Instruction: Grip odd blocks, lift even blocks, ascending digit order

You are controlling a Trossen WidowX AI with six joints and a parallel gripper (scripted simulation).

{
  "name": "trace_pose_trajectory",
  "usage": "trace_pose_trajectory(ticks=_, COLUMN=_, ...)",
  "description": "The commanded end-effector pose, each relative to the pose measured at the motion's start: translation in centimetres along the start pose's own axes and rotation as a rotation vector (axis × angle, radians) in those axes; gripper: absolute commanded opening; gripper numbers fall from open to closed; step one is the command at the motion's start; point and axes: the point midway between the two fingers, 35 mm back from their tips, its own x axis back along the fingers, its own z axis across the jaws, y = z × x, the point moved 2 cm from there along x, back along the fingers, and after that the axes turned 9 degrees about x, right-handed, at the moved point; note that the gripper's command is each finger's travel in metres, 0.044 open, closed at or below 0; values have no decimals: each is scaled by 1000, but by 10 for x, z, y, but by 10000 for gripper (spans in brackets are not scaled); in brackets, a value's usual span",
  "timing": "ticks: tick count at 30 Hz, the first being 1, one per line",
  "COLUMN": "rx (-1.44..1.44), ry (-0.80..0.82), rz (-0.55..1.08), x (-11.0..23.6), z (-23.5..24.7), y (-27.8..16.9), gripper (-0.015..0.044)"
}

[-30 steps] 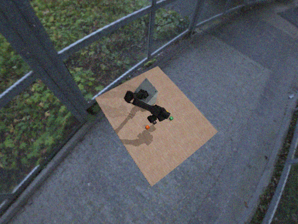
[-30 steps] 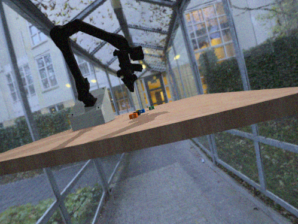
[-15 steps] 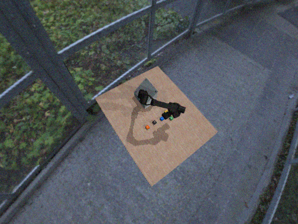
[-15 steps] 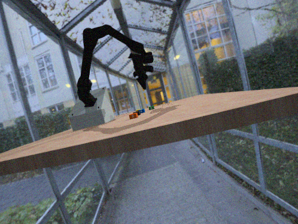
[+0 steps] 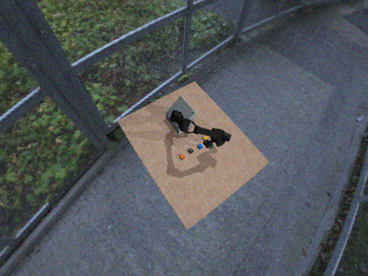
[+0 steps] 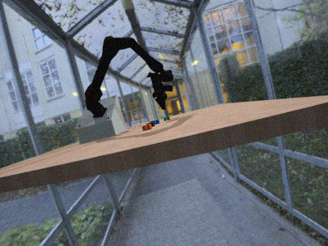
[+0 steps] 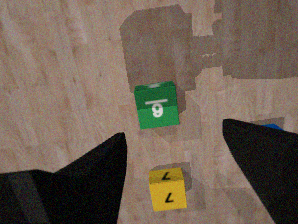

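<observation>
Two open fingers holding nothing, so centre the gripper (image 7: pixel 172 150) squarely over the green 6 block (image 7: pixel 156 105) before descending.

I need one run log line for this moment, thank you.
gripper: open, empty | position: above table, over green block | yellow block: between fingers in wrist view, untouched

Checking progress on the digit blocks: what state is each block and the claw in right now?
Black claw: open, empty, above the table.
Green cube, underlined digit 6 or 9: resting on the table, untouched.
Yellow cube, digit 7: resting, between the fingers in view, ungripped.
Blue cube: resting.
Black cube: resting.
Orange cube: resting.
</observation>
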Motion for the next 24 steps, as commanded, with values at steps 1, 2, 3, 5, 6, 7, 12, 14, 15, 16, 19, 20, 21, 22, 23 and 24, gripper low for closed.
trace_pose_trajectory(ticks=1, rx=14, ry=-9, rz=7, x=-20, z=2, y=-5, gripper=383)
trace_pose_trajectory(ticks=2, rx=14, ry=-9, rz=7, x=-20, z=2, y=-5, gripper=400)
trace_pose_trajectory(ticks=3, rx=14, ry=-9, rz=7, x=-21, z=2, y=-5, gripper=400)
trace_pose_trajectory(ticks=5, rx=14, ry=-9, rz=7, x=-23, z=2, y=-5, gripper=400)
trace_pose_trajectory(ticks=6, rx=14, ry=-9, rz=7, x=-24, z=2, y=-5, gripper=400)
trace_pose_trajectory(ticks=7, rx=14, ry=-9, rz=7, x=-26, z=2, y=-5, gripper=400)
trace_pose_trajectory(ticks=12, rx=14, ry=-9, rz=7, x=-34, z=2, y=-5, gripper=400)
trace_pose_trajectory(ticks=14, rx=14, ry=-9, rz=7, x=-37, z=2, y=-5, gripper=400)
trace_pose_trajectory(ticks=15, rx=14, ry=-9, rz=7, x=-39, z=2, y=-5, gripper=400)
trace_pose_trajectory(ticks=16, rx=14, ry=-10, rz=7, x=-40, z=2, y=-5, gripper=400)
trace_pose_trajectory(ticks=19, rx=14, ry=-10, rz=7, x=-45, z=2, y=-5, gripper=400)
trace_pose_trajectory(ticks=20, rx=14, ry=-10, rz=7, x=-47, z=2, y=-5, gripper=400)
trace_pose_trajectory(ticks=21, rx=14, ry=-10, rz=7, x=-48, z=2, y=-5, gripper=400)
trace_pose_trajectory(ticks=22, rx=14, ry=-10, rz=7, x=-50, z=2, y=-5, gripper=400)
trace_pose_trajectory(ticks=23, rx=14, ry=-10, rz=7, x=-52, z=2, y=-5, gripper=400)
trace_pose_trajectory(ticks=24, rx=14, ry=-11, rz=7, x=-53, z=2, y=-5, gripper=400)
